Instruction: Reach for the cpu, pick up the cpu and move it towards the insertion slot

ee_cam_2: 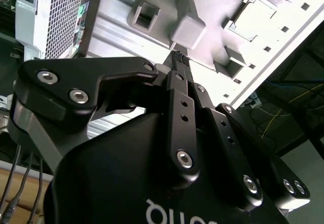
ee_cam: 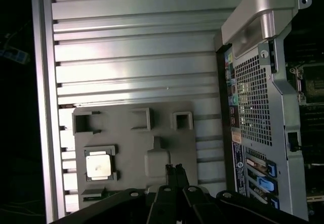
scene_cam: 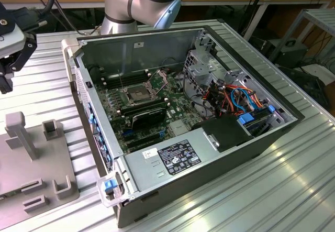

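Single-arm workcell at the reach stage. The gripper (ee_cam_2: 178, 58) (ee_cam: 174, 169) has its two black fingers pressed together tip to tip, with no gap and nothing held between them; in both wrist views the tips hang above a grey fixture plate (ee_cam: 126, 143), close over a raised block (ee_cam: 157, 162) of that plate. The cpu (ee_cam: 98, 166), a square silvery chip, lies flat in its own recessed nest on the same plate, apart from the fingertips and untouched; in the second wrist view it shows as a pale square in a framed pocket (ee_cam_2: 251, 19) beyond the block. In the exterior view the open computer case (scene_cam: 136, 46) rests on a ribbed aluminium table (scene_cam: 235, 200); the fixture plate sits on the exterior view's left, at about eight o'clock from the case, and the gripper's black body hangs above it at about ten o'clock from the case, at the picture's edge. The insertion slot (scene_cam: 137, 94), a square socket with a silvery frame and dark centre, lies on the motherboard inside the case, just at eleven o'clock of the black expansion card (scene_cam: 149, 117), well apart from the gripper; the robot arm (scene_cam: 141, 1) stands behind the case at twelve o'clock.
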